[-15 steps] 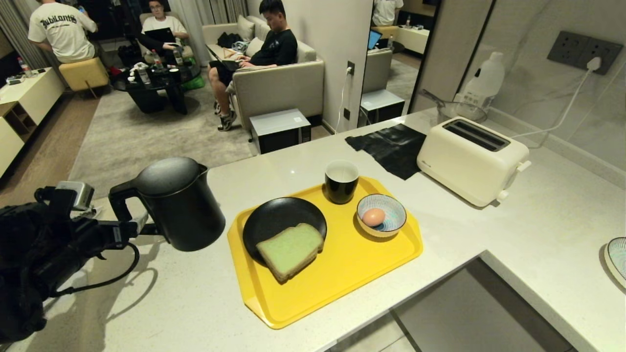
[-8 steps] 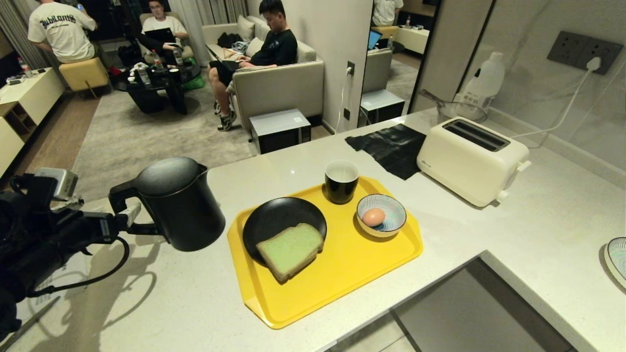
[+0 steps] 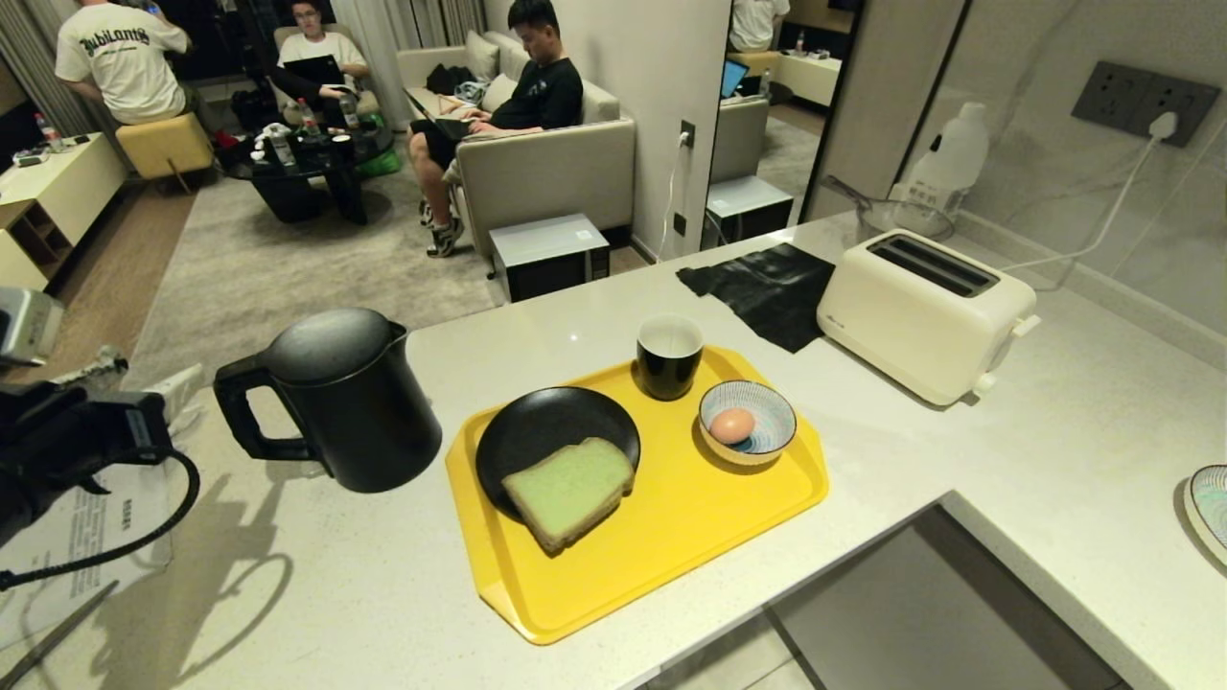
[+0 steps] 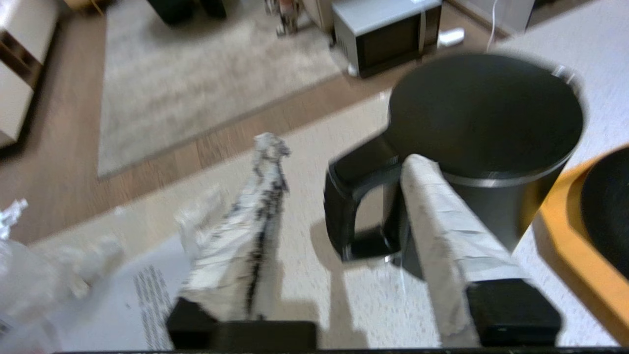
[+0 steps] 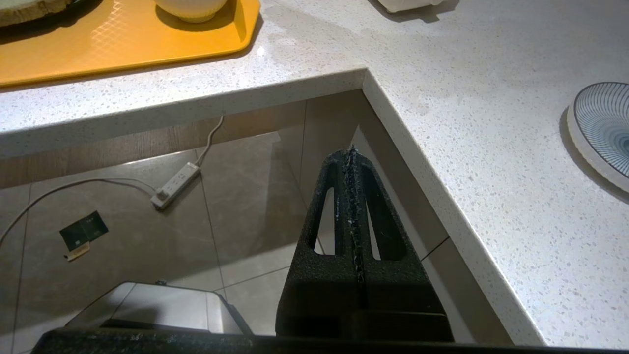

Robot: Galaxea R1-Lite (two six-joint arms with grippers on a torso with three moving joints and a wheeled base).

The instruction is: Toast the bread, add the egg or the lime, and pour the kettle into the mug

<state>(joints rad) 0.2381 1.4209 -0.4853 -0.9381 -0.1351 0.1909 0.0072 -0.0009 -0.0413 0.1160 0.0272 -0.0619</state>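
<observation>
A yellow tray (image 3: pixel 671 537) lay on the white speckled counter (image 3: pixel 1007 460), carrying a black plate (image 3: pixel 537 426) and a blue-striped bowl (image 3: pixel 767 422). A cream toaster (image 3: pixel 920 311) stood to the far right, with a black cloth (image 3: pixel 767 283) to its left. A striped dish (image 3: pixel 1210 508) sat at the right edge. Three people sat in the lounge beyond.

One kettle (image 3: pixel 335 398); one mug (image 3: pixel 669 356); one bread slice (image 3: pixel 569 492); one egg (image 3: pixel 732 425); one toaster (image 3: pixel 925 311); one yellow tray (image 3: pixel 671 537); three people.
</observation>
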